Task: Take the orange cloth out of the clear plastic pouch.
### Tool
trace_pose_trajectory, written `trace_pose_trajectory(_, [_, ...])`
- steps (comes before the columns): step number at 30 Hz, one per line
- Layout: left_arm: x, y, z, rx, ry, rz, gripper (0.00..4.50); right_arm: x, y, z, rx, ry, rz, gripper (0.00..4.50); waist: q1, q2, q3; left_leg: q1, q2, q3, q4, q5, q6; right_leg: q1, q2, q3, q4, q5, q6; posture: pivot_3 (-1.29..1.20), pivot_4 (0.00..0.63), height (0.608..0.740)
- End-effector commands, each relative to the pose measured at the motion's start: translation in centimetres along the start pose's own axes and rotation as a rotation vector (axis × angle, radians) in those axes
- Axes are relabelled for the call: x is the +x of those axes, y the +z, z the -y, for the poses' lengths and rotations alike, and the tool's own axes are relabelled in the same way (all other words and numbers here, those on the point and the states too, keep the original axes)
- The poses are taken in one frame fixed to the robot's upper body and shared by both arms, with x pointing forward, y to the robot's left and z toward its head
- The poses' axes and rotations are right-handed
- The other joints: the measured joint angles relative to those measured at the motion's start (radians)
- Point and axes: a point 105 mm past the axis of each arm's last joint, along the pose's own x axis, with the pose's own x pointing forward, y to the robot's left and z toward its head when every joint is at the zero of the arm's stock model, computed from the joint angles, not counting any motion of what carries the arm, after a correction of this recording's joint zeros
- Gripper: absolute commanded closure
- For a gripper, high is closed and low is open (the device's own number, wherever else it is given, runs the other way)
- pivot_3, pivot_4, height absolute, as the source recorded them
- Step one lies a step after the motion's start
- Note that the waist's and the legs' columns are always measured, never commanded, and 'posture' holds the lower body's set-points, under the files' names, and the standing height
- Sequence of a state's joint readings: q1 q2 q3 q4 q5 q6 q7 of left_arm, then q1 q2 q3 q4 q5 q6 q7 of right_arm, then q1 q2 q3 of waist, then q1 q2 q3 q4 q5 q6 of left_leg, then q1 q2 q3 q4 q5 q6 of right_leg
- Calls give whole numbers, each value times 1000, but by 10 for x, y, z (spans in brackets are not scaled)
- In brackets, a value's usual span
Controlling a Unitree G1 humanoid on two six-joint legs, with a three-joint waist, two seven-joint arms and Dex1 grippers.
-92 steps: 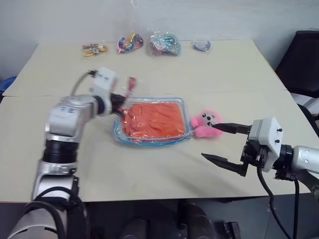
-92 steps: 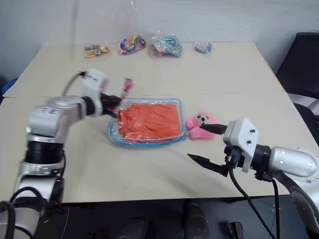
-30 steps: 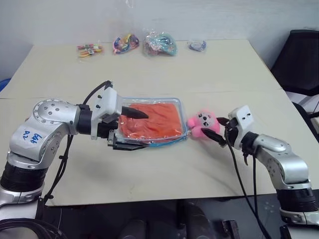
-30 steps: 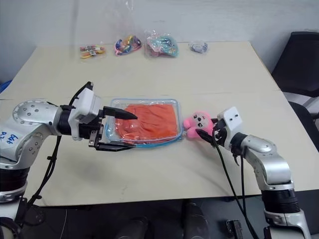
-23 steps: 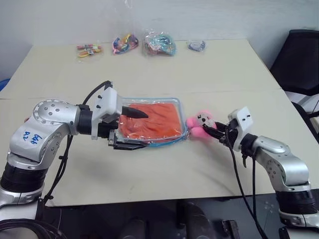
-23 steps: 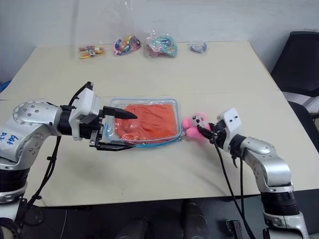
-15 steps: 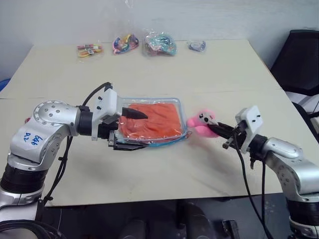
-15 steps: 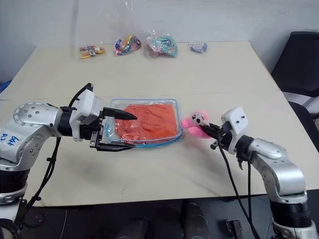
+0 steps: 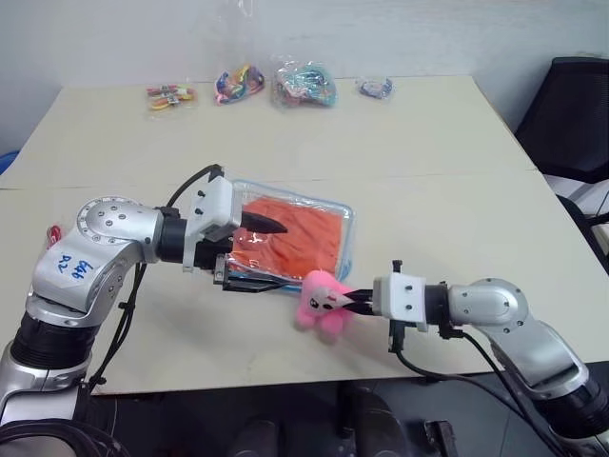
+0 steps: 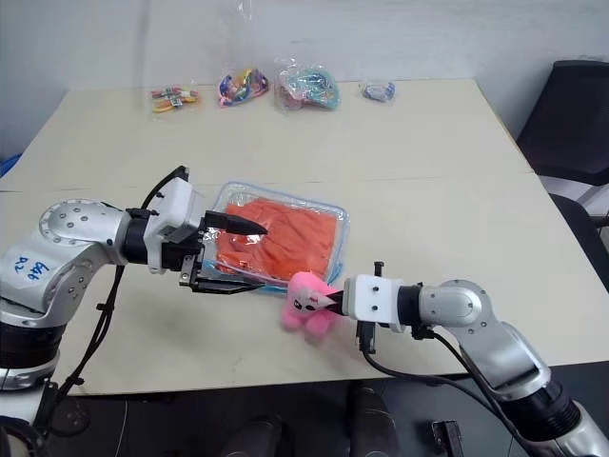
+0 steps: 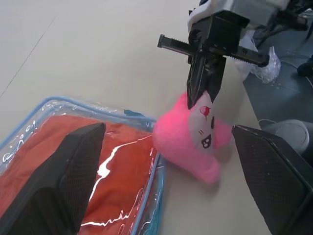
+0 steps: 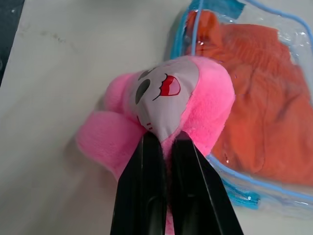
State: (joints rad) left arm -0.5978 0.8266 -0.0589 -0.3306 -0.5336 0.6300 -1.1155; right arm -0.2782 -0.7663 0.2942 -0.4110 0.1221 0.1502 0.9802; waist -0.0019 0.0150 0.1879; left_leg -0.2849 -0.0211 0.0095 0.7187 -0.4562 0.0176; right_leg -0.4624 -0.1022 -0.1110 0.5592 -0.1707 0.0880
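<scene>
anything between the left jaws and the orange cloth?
Yes: the clear plastic pouch itself. The orange cloth lies sealed inside its walls. The left gripper stands open, jaws astride the pouch's end. The right gripper is shut on the pink plush toy beside the pouch.

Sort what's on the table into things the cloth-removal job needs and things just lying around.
Needed for the job:
- orange cloth, still inside
- clear plastic pouch

Just lying about:
- pink plush toy, pinched in the right gripper beside the pouch
- four small bags of colourful items along the far table edge

Orange cloth, blue-trimmed clear pouch, pink plush.
</scene>
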Motion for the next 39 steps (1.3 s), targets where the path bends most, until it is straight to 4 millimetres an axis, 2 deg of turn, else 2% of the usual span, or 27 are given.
trace_pose_trajectory(1, [1,1,2,24,3,-1,133,1,-1,-4,-69,29,-9,4477,0,0,0,0,0,0,0,0,0,0,0,0,0,0,0,0,150,740])
trace_pose_trajectory(4, [3,-5,7,11,-2,-12,133,1,4,-10,-34,50,24,3686,0,0,0,0,0,0,0,0,0,0,0,0,0,0,0,0,150,740])
trace_pose_trajectory(8, [7,-17,16,-1,-22,-43,133,4,8,-16,-50,60,36,2225,1,0,0,0,1,0,0,0,0,0,0,0,0,0,0,0,150,740])
trace_pose_trajectory(14, [18,-24,19,-76,-19,-12,133,-7,11,-8,-192,-10,-7,82,4,0,0,0,0,0,0,0,0,0,0,0,0,0,0,0,150,740])
trace_pose_trajectory(18, [32,-28,19,-147,-23,2,133,-23,17,-4,-300,-54,-36,82,5,0,0,0,0,0,0,0,0,0,0,0,0,0,0,0,150,740])
trace_pose_trajectory(24, [49,-30,19,-241,-58,16,133,-47,27,4,-311,-130,-62,82,6,0,0,0,0,0,0,0,0,0,0,1,0,0,0,0,150,740])
trace_pose_trajectory(29, [65,-41,23,-256,-128,-36,133,-70,18,17,-294,-189,-139,82,10,0,0,0,0,0,0,0,0,1,0,1,0,0,0,0,150,740])
trace_pose_trajectory(37, [73,-56,17,-275,-112,-70,133,-73,20,20,-293,-207,-147,82,16,0,0,-1,0,1,0,0,0,1,1,2,0,0,0,0,150,740])
trace_pose_trajectory(38, [73,-56,19,-276,-121,-64,499,-72,19,20,-294,-205,-148,37,17,0,0,-1,0,1,0,0,0,1,1,2,0,0,0,0,150,740])
trace_pose_trajectory(39, [71,-55,21,-277,-135,-61,681,-72,18,20,-299,-205,-150,37,19,0,0,-1,0,1,0,0,1,1,1,2,0,0,0,0,150,740])
